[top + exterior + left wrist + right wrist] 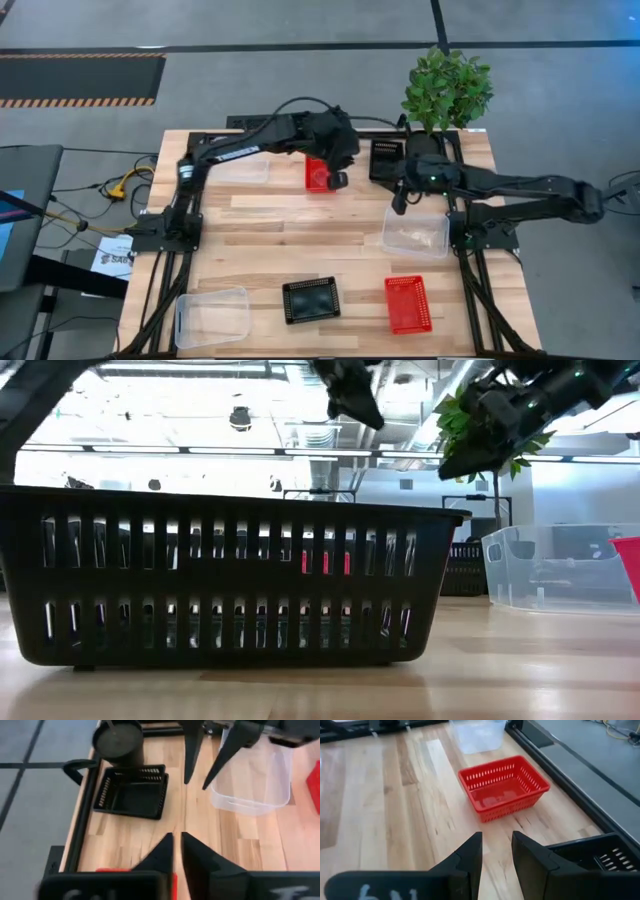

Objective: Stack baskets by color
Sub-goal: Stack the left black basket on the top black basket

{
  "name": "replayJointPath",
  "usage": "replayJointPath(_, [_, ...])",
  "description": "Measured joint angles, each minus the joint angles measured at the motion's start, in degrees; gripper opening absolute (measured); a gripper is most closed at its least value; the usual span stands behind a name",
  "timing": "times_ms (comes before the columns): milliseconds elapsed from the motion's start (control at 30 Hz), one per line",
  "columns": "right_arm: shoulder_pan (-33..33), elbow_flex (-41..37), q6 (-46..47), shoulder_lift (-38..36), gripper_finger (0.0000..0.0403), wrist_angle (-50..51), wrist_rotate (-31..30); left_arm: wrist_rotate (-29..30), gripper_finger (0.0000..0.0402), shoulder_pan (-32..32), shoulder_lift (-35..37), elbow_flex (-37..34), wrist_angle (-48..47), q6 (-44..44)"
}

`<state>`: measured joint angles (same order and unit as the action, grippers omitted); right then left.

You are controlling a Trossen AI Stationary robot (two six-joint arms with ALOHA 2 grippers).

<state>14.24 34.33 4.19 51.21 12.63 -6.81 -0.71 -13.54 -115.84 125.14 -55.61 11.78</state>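
Observation:
Seven baskets stand on their bottoms on the wooden table. At the far side are a clear basket (245, 168), a red basket (318, 174) and a black basket (387, 158). Another clear basket (415, 232) stands at the right. Along the near edge are a clear basket (212, 317), a black basket (311, 300) and a red basket (408, 303). My left gripper (338, 180) (177, 842) hangs shut above the far red basket's right end, with nothing in it. My right gripper (400, 200) (497, 847) is open and empty, between the far black basket and the right clear basket.
A potted green plant (446, 88) stands at the far right corner, behind the black basket. Bare wood (300, 235) lies across the table's middle. In the low view the near black basket (230, 580) fills the foreground.

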Motion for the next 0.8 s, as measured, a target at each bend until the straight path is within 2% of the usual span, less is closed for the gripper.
replayJointPath(100, [0.0, 0.0, 0.1, 3.1, 0.0122, -2.1, 0.0, 3.0, 0.0005, 0.0, 7.9, -12.5, 6.7, -2.5])
replayJointPath(200, [0.0, 0.3, -0.6, 7.1, 0.0102, -2.1, 0.4, 6.6, 0.0003, 0.0, 18.0, -28.2, 18.2, -6.2])
replayJointPath(367, [1.0, 5.1, -1.2, 15.2, 0.0021, -1.7, 0.8, 5.5, 0.0000, 0.1, 33.1, -51.7, 41.7, -11.5])
replayJointPath(433, [1.8, 8.1, -0.8, 18.8, 0.0010, -0.6, 0.8, 4.4, 0.0000, 0.1, 37.6, -59.0, 48.6, -12.9])
replayJointPath(600, [5.3, 15.8, 3.2, 28.1, 0.0005, 7.2, 0.7, 5.1, 0.0000, -0.3, 44.6, -70.0, 56.6, -14.5])
replayJointPath(700, [6.8, 18.9, 4.6, 31.1, 0.0005, 12.8, 0.6, 5.2, 0.0000, -0.5, 45.9, -71.6, 56.1, -14.6])
replayJointPath(800, [7.7, 20.3, 4.9, 31.8, 0.0003, 13.2, 1.6, 5.0, 0.0000, -0.4, 45.8, -72.0, 55.7, -13.8])
